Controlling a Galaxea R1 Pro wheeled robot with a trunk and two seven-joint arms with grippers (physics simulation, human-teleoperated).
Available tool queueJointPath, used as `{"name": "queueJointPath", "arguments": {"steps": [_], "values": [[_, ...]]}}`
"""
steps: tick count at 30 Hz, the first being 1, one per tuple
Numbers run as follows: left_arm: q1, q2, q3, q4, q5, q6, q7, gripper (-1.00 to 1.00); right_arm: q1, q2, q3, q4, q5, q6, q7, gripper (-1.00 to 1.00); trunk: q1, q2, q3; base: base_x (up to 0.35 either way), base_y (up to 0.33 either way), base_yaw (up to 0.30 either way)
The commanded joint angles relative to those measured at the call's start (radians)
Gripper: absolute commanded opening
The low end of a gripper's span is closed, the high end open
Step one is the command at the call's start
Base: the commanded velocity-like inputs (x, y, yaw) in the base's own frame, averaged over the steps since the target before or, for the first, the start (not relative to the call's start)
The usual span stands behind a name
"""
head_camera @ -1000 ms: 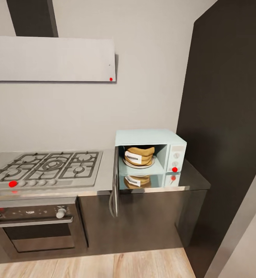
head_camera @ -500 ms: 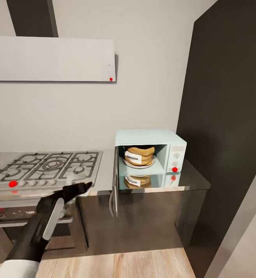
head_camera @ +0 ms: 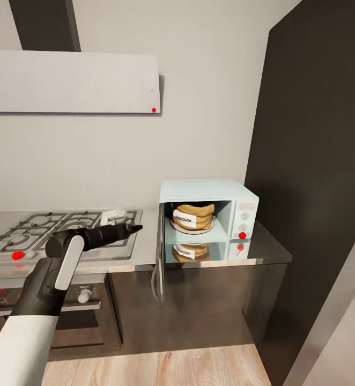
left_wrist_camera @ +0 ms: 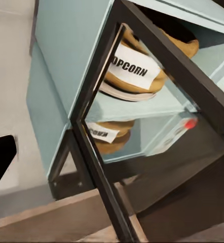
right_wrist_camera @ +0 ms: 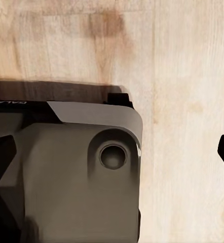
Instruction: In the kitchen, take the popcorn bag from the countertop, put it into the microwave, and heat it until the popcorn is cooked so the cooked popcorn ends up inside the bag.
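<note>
One large step looks done: the popcorn bag (head_camera: 193, 216) already sits inside the microwave (head_camera: 208, 220), on the round plate in its cavity, label facing out. What I judge is left is to swing the door (head_camera: 159, 261) shut, since it stands wide open edge-on toward the camera, then set the knobs on the white panel and heat until the popcorn cooks; no popped pieces can be made out yet.

Largest in the room are the pale grey wall and the tall dark cabinet front (head_camera: 317, 161) at the right, then the flat white hood (head_camera: 70, 81), the pale wood floor, and the glossy grey bench (head_camera: 268, 249) carrying the microwave, which mirrors the bag. Beside it lie the steel gas hob (head_camera: 32, 236) and the black oven (head_camera: 54, 313) below.

The left gripper (head_camera: 125, 230) reaches over the hob toward the door, jaws wide apart and empty. The right arm's wrist camera looks down at the floor and the robot's base (right_wrist_camera: 66, 172); whether those jaws are apart I cannot tell.
</note>
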Motion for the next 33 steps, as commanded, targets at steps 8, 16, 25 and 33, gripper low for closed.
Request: {"name": "queueJointPath", "arguments": {"steps": [8, 16, 25, 33], "values": [[-0.001, 0.082, -0.195, 0.019, -0.001, 0.064, -0.021, 1.0, -0.001, 0.002, -0.007, 0.002, 0.009, 0.001, -0.003, 1.0, 0.0, -0.001, 0.002, 0.0, 0.0, -0.044], [-0.001, 0.086, -0.282, 0.018, 0.004, 0.065, -0.041, 1.0, -0.001, 0.004, -0.007, 0.002, 0.009, -0.003, -0.004, 1.0, 0.0, -0.001, 0.012, 0.0, 0.0, -0.169], [-0.001, 0.085, -0.337, 0.007, 0.044, 0.066, -0.082, 1.0, -0.001, 0.003, -0.007, 0.002, 0.009, -0.003, -0.004, 1.0, 0.0, -0.001, 0.022, 0.0, 0.0, -0.17], [-0.001, 0.074, -0.345, 0.002, 0.041, 0.063, -0.081, 1.0, -0.001, 0.003, -0.007, 0.002, 0.009, -0.003, -0.004, 1.0, 0.0, -0.001, 0.032, 0.0, 0.0, -0.168]]}}
